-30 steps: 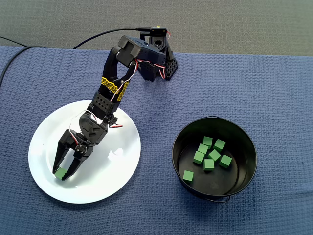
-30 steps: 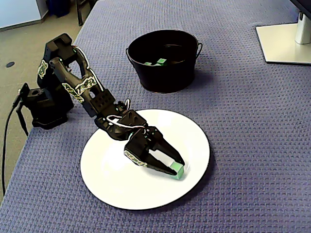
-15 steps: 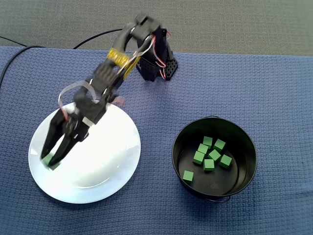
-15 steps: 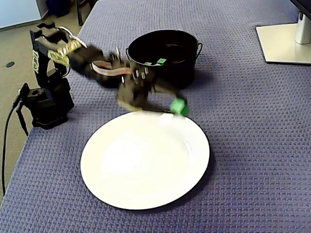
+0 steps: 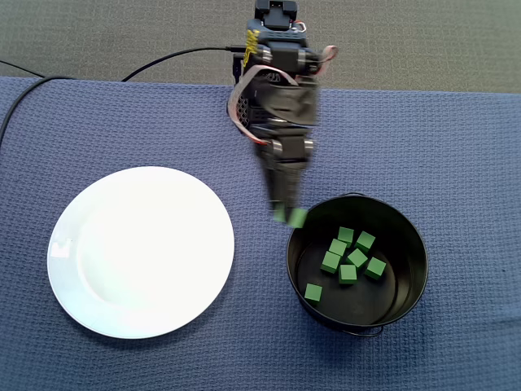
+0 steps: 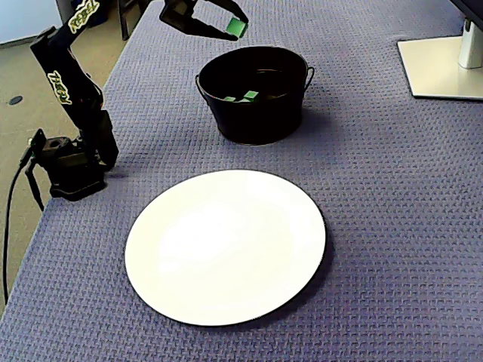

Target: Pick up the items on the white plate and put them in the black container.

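Note:
My gripper point(image 5: 286, 213) point(image 6: 235, 27) is raised high and shut on a green cube point(image 5: 291, 217) point(image 6: 236, 28), held in the air just beside the rim of the black container point(image 5: 303, 277) point(image 6: 256, 121). Several green cubes point(image 5: 348, 259) point(image 6: 243, 96) lie on the container's floor. The white plate point(image 5: 141, 251) point(image 6: 226, 245) has nothing on it in both fixed views.
The arm's base point(image 6: 69, 162) stands at the cloth's edge, with a black cable point(image 5: 175, 55) running off it. A white monitor foot point(image 6: 441, 64) sits at the far right corner. Blue woven cloth point(image 5: 456, 163) covers the table.
The gripper has lifted the green cube off the plate and swung it across to the container's rim. The plate is now bare.

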